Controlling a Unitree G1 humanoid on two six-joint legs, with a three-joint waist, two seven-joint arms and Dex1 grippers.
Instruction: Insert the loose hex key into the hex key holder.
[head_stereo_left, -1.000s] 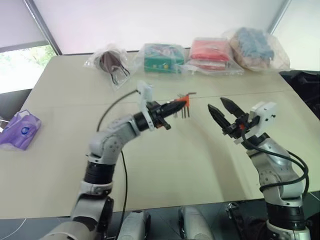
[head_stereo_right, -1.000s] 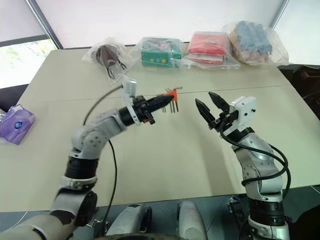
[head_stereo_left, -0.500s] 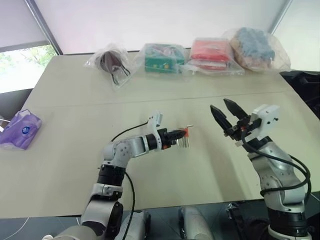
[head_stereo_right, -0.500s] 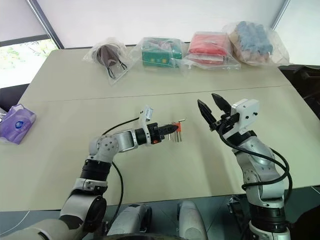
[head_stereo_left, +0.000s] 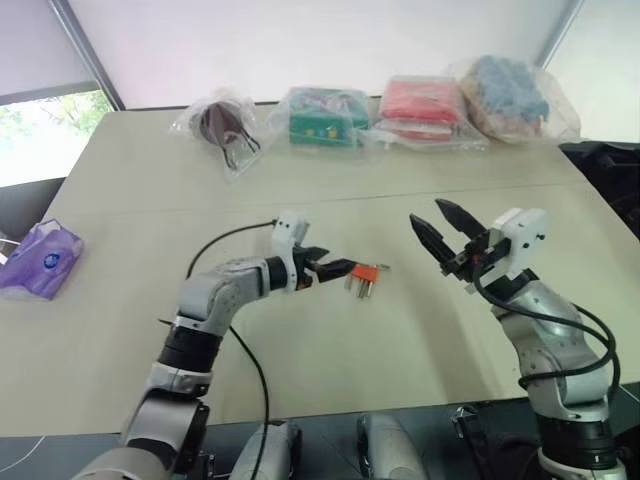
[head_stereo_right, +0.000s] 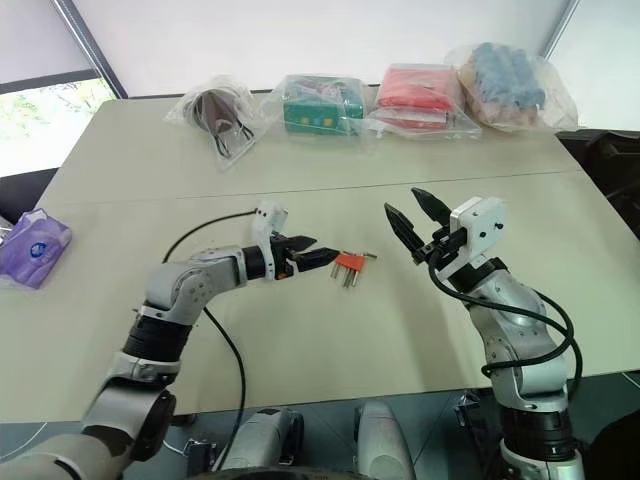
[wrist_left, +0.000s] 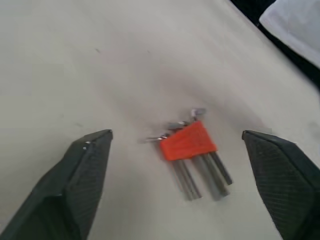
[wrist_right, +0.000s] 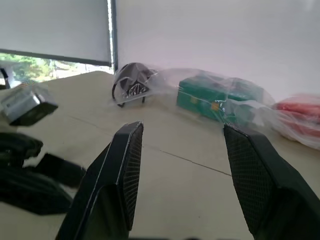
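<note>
The hex key holder (head_stereo_left: 368, 272), a small orange-red block with several short metal keys sticking out, lies flat on the beige table (head_stereo_left: 330, 340). My left gripper (head_stereo_left: 335, 264) is open just short of it, with its fingers apart on either side and not touching the block (wrist_left: 188, 142). The loose hex key cannot be told apart from the keys in the block. A thin rod end sticks out at the block's right side. My right gripper (head_stereo_left: 427, 211) hangs open and empty above the table, to the right of the holder.
Along the table's far edge lie clear bags: one with a dark item (head_stereo_left: 222, 125), a green box (head_stereo_left: 325, 117), a red packet (head_stereo_left: 420, 108) and a bluish bundle (head_stereo_left: 510, 95). A purple packet (head_stereo_left: 40, 258) sits at the left edge. A black cable loops from my left wrist.
My left gripper carried the holder down from mid-air to the table, then opened and let it go. It now lies free. The right gripper has barely moved.
</note>
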